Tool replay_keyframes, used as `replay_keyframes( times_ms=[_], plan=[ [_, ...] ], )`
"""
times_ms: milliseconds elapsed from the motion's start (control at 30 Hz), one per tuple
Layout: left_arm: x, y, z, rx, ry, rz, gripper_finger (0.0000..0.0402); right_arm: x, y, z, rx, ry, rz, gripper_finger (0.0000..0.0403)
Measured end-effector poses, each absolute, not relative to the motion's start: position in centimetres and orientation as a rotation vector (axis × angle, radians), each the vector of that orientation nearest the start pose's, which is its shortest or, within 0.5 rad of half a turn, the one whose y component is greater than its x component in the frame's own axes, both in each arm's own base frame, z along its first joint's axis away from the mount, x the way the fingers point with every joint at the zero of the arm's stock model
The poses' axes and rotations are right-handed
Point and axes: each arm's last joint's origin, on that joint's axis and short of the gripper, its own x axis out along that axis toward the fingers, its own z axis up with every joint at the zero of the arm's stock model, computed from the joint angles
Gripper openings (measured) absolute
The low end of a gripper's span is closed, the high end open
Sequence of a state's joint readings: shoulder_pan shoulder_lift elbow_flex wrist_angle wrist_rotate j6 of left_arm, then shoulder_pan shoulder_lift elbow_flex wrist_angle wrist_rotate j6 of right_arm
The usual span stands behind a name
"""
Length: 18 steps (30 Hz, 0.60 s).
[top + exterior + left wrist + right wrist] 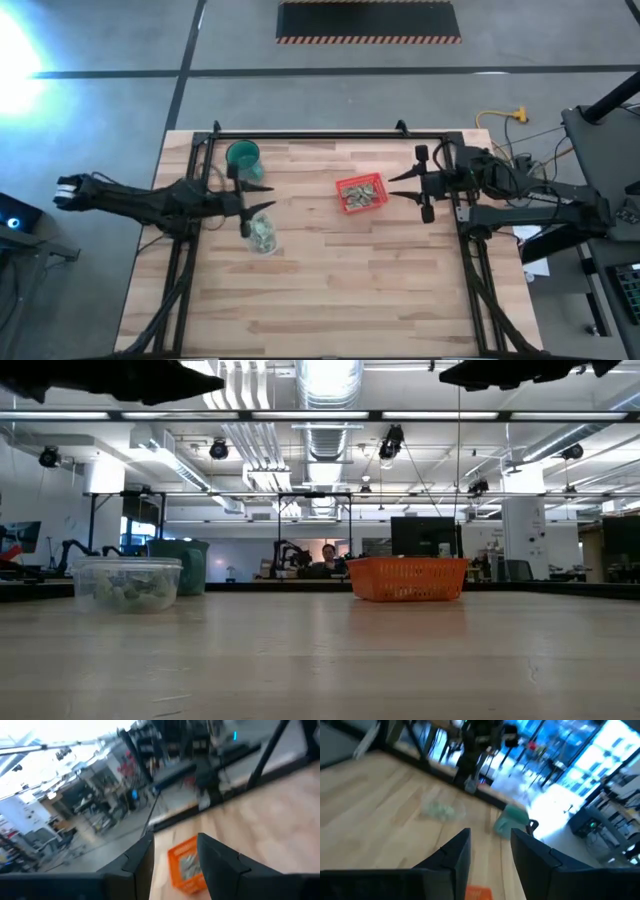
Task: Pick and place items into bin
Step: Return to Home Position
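bench (330, 290): carried the cup, the tub and the basket, all in its far half as seen from the low camera.
basket (341, 192): stood right of the bench's middle, just left of the right gripper, apart from it.
pieces (362, 194): lay inside the basket; more lay in the tub.
tub (262, 236): sat left of the middle, nearer the front edge than the cup.
cup (243, 157): stood behind the tub, near the far edge.
left gripper (268, 197): hung above the bench between cup and tub, fingers apart, pointed toward the basket.
right gripper (392, 186): hung right of the basket, fingers apart, pointed toward it.
person (326, 557): showed in the room beyond the far edge.
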<state>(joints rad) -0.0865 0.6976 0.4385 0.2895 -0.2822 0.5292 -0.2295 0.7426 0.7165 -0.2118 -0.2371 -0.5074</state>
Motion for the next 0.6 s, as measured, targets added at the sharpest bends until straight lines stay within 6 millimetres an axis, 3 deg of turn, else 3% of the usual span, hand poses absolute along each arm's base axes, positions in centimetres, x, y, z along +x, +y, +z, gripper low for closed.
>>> replay_keyframes(
  times_ms=[200, 400, 600],
  plan=[
    [13.6, -0.5, 24.5, 0.424, -0.117, 0.200, 0.0132, 14.4, -2.7, 29.5, -0.388, 0.094, 0.027, 0.0125],
    [12.0, -0.4, 20.9, 0.396, -0.117, 0.193, 0.0132, 12.3, -2.2, 27.3, -0.341, 0.050, 0.016, 0.0130],
    [10.5, -0.5, 19.3, 0.380, -0.208, 0.150, 0.0132, 10.6, -1.8, 25.8, -0.302, -0.004, 0.009, 0.0124]
  ],
)
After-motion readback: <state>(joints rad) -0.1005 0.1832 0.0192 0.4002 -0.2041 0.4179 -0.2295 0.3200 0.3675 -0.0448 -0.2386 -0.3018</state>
